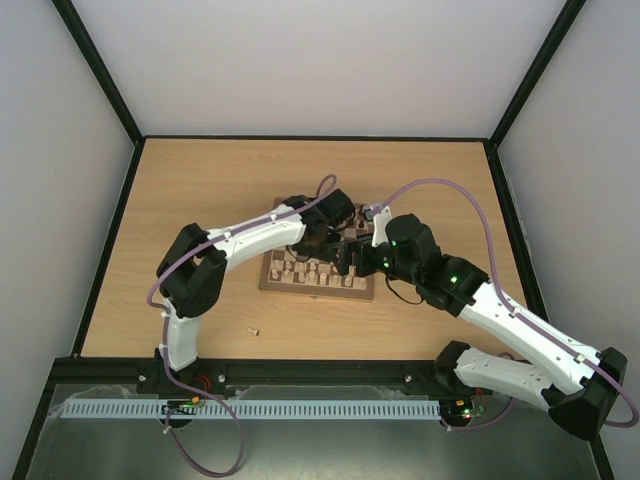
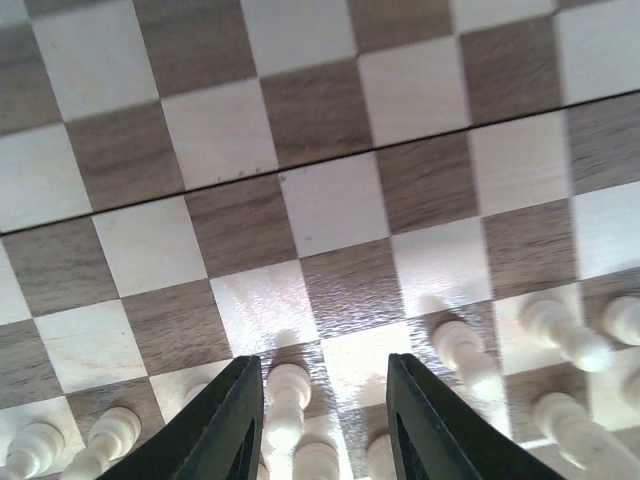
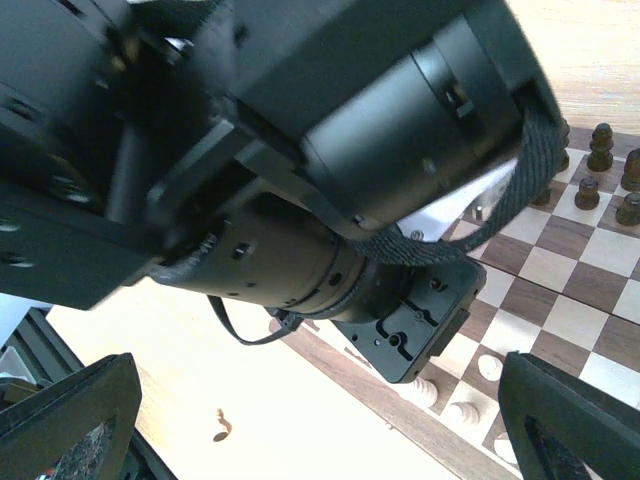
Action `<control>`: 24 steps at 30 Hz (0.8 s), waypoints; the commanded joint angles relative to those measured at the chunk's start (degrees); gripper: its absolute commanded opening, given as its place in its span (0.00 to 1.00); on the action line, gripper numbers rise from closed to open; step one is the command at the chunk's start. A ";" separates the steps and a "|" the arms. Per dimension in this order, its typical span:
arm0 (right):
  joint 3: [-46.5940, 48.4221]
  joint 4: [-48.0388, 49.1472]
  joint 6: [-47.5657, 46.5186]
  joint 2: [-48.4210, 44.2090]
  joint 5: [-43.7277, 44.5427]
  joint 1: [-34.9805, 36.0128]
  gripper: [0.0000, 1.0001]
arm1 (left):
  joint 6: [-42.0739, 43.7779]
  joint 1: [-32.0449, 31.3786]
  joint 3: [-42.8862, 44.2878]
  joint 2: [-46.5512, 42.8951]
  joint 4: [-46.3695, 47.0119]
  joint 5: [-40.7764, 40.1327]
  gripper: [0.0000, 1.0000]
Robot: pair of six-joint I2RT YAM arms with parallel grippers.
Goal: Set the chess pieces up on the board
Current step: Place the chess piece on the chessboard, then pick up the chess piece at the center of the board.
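Left gripper (image 2: 325, 425) jaws apart, astride 1 upright pale piece (image 2: 288, 392) on board (image 2: 300, 200); 1 stray piece (image 1: 252, 329) on table (image 1: 180, 200), off near-left corner, nearer left arm.

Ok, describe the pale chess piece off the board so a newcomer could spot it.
On the light wooden table, find the square brown-and-cream checked chessboard at its middle. Just in front of its near-left corner sits a tiny pale beige wooden chess piece. It alone rests on bare tabletop; the other pale pieces stand on the board.
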 commanded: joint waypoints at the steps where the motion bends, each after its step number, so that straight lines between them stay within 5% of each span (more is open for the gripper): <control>1: -0.44 -0.10 -0.06 -0.39 -0.19 0.30 0.99 | -0.08 -0.62 3.66 -4.78 -0.76 -1.81 0.39; 10: -0.54 -0.19 -0.23 -0.49 -0.18 0.29 0.99 | -1.44 -0.87 -0.27 -18.20 0.95 -5.39 0.52; 18: 0.06 -0.11 -0.87 1.44 -2.36 0.29 0.99 | -6.74 -0.94 -19.25 -37.10 6.50 -6.52 0.65; 24: 0.05 1.05 -1.90 3.18 -7.12 0.32 0.99 | -13.44 -2.11 -36.82 -55.32 12.87 -5.87 0.84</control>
